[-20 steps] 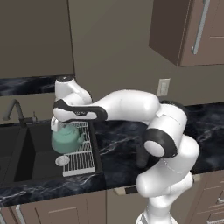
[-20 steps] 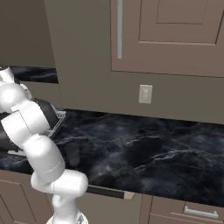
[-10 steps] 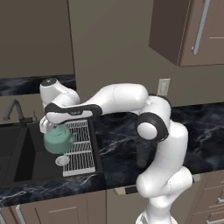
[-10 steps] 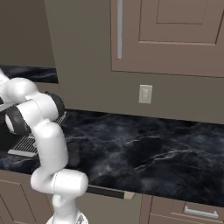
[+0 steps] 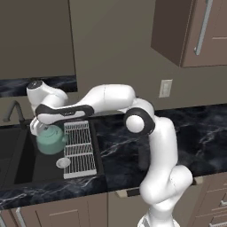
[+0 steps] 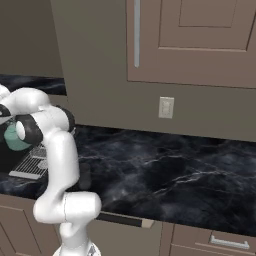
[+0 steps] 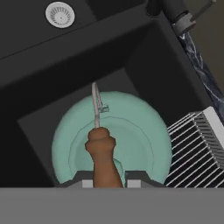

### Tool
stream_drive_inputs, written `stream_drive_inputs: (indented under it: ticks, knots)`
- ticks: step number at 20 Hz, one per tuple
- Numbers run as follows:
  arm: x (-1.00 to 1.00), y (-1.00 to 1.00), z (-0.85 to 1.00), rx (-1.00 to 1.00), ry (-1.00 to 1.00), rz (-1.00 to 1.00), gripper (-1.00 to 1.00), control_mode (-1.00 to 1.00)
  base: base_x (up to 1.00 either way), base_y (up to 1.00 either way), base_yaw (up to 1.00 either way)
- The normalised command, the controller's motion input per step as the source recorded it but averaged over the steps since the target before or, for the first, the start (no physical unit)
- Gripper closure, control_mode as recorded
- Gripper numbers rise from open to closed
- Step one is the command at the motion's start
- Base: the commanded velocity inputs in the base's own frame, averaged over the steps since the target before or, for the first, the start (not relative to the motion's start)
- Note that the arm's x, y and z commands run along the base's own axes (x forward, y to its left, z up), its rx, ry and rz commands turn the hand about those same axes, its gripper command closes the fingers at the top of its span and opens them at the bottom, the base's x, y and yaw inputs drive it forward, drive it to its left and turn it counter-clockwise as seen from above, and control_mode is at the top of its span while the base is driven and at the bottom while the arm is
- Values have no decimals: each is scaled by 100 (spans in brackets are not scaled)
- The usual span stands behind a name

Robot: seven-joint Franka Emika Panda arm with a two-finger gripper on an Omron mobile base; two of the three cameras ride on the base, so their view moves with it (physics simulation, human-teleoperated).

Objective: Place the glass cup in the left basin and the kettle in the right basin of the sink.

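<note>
Dark marble counter [image 5: 133, 146], brown cabinets above. Your landmark is the sink [image 5: 17, 155]: the kettle [image 5: 51, 140] hangs above its right basin [image 7: 52, 94], just beside the wire rack [image 5: 80, 148]. Your gripper [image 7: 105, 178] is clamped narrow on the kettle's brown handle [image 7: 101, 157]. Lower it straight down, keep clear of the rack edge and divider, and release only once the base sits flat.

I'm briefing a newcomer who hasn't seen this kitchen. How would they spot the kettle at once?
Find the black sink set in the dark marble counter. Over its basin beside the white wire rack, the gripper holds the kettle: squat, mint-green, with a brown handle.
</note>
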Motion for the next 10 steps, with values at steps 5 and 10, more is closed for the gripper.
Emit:
stream_drive_inputs:
  ticks: [5,10]
  knots:
    - [28,41,-20,-9,0,5,100,-100,0,0,0]
    - [28,37,-41,-2,0,5,100,-100,0,0,0]
